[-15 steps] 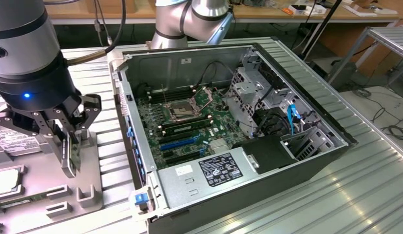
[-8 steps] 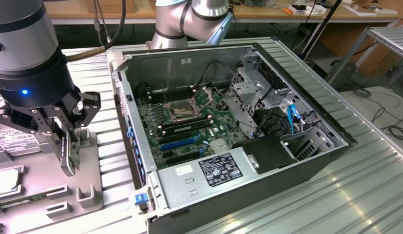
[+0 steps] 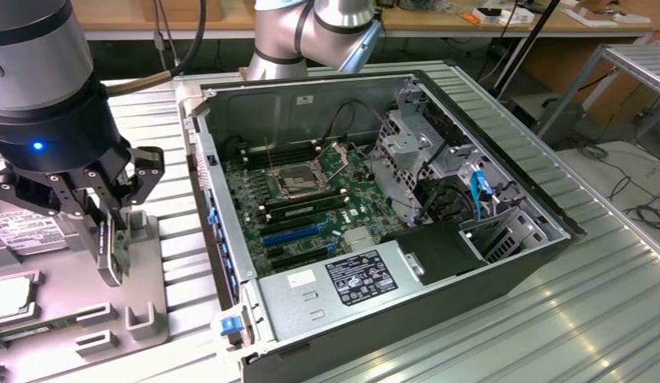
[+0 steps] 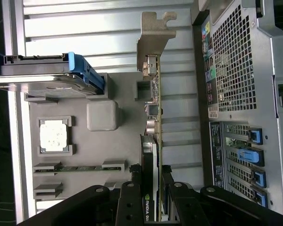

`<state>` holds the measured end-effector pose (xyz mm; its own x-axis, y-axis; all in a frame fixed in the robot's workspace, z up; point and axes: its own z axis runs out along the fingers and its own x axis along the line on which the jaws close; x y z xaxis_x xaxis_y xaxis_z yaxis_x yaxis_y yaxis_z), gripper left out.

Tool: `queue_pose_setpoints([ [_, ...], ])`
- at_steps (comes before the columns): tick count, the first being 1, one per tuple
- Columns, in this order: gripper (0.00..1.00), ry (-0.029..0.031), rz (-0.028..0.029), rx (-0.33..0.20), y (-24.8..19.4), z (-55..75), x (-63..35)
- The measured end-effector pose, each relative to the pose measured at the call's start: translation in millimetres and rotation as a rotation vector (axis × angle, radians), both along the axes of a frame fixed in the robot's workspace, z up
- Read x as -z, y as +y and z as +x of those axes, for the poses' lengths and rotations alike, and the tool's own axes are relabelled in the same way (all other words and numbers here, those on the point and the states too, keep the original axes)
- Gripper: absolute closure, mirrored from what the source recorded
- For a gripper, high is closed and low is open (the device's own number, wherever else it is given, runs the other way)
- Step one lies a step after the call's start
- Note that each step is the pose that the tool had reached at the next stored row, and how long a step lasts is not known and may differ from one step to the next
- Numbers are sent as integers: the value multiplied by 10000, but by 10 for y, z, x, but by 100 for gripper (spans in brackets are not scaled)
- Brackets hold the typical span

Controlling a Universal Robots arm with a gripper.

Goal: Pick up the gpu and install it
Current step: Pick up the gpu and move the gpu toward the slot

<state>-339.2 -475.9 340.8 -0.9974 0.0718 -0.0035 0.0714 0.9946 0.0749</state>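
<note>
The gpu point(image 3: 116, 251) is a thin card seen edge-on, hanging upright just above the grey parts tray point(image 3: 148, 263) at the exterior view's left. My gripper point(image 3: 104, 213) is shut on it, a finger on each flat face. In the wrist view the gpu point(image 4: 156, 141) runs away from the gripper point(image 4: 153, 181) as a green board edge with small connectors, and its silver bracket point(image 4: 153, 37) is at the far end. The card is apart from the open computer case point(image 3: 308, 80), whose blue expansion slots point(image 3: 298, 235) lie on the motherboard.
The tray point(image 4: 113, 155) holds a hard drive in a blue caddy point(image 4: 42, 75), a processor chip point(image 4: 54, 136) and a memory stick point(image 4: 80, 168). The case's perforated rear panel point(image 4: 236, 70) stands close beside the card. The power supply point(image 3: 361, 275) lies along the case's near side, and the drive cage is at the right.
</note>
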Motion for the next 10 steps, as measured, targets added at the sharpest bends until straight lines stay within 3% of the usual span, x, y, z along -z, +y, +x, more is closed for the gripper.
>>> queue_pose_setpoints([
  [10,73,0,22,0,0,0,-50],
])
